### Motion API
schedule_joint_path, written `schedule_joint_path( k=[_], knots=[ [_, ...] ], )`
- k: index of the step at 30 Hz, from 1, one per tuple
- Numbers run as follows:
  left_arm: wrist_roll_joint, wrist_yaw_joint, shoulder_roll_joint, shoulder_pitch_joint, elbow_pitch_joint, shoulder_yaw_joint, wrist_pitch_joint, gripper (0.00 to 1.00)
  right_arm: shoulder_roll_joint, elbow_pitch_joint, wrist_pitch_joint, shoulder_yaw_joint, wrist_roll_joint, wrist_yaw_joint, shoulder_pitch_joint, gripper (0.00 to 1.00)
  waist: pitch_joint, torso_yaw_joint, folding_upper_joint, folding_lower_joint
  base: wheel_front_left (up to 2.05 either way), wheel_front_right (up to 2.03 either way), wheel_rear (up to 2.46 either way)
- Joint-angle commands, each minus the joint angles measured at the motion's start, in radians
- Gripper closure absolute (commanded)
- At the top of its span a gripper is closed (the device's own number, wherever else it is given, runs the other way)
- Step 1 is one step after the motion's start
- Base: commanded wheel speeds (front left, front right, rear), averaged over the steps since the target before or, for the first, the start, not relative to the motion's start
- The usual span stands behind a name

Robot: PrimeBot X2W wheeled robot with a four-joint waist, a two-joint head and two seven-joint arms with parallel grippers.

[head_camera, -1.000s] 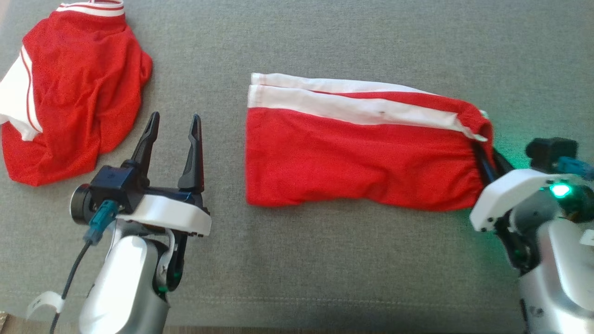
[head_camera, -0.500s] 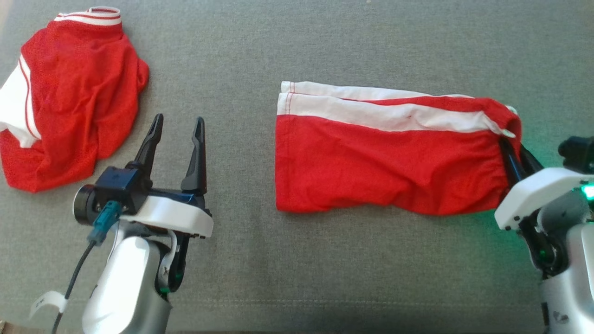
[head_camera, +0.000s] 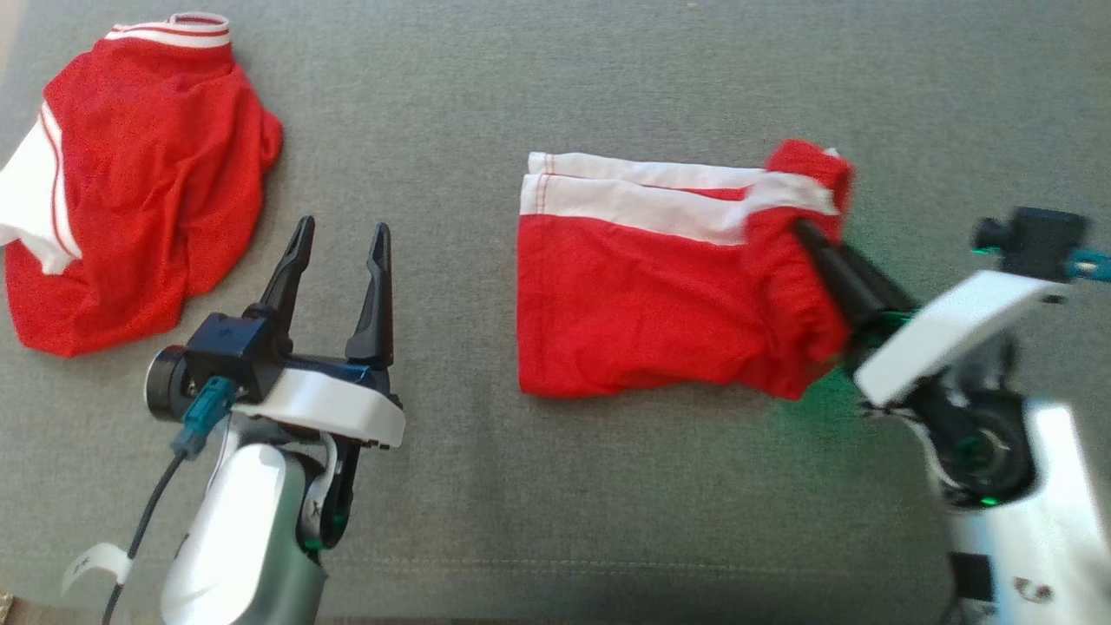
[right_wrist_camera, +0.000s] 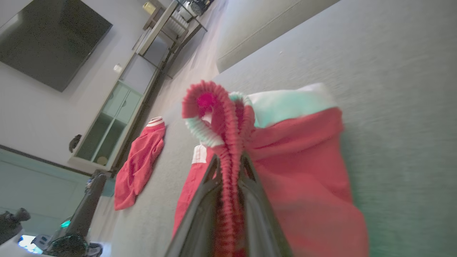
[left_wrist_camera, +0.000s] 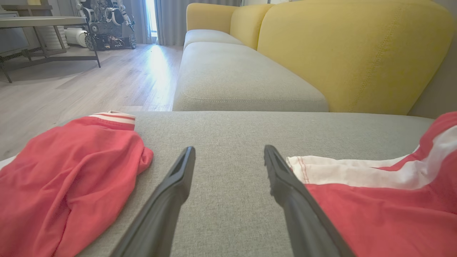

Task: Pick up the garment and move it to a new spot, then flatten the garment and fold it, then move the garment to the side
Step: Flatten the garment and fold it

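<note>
two claws are on my screen. my left claw [head_camera: 342,227] stands wide open and empty above the grey fabric sofa cushion [head_camera: 608,503], between the crumpled red mesh jersey with white trim [head_camera: 139,174] at the far left and the red shorts with white side stripes [head_camera: 660,304]. my right claw [head_camera: 803,230] is pinched tight on the shorts' gathered elastic waistband [right_wrist_camera: 228,142], with that right end raised and bent leftward. the leg end lies flat mid-cushion.

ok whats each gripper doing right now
left gripper: open, holding nothing
right gripper: shut on the shorts
</note>
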Motion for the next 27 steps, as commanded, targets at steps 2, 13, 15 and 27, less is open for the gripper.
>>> schedule_joint_path(
  k=[2,13,15,27],
  knots=[
    [0.011,-0.008,0.005,-0.021,-0.024,0.036,-0.012,0.00,0.024,-0.022,0.008,0.061,0.042,0.003,-0.061,1.00,0.004,0.012,0.0000,0.0000,0.00,0.00,0.00],
    [0.016,-0.024,-0.020,-0.044,-0.021,0.026,-0.012,0.00,0.072,0.238,-0.106,0.294,0.161,0.003,-0.230,1.00,0.033,0.092,0.0000,0.0000,0.00,0.00,0.00],
    [0.017,-0.026,-0.025,-0.044,-0.022,0.024,-0.012,0.00,0.073,0.284,-0.136,0.324,0.167,0.003,-0.250,1.00,0.037,0.102,0.0000,0.0000,0.00,0.00,0.00],
    [0.019,-0.027,-0.037,-0.034,-0.015,0.041,-0.012,0.00,0.049,0.354,-0.327,0.446,0.151,0.003,-0.303,0.00,0.041,0.093,0.0000,0.0000,0.00,0.00,0.00]
  ],
)
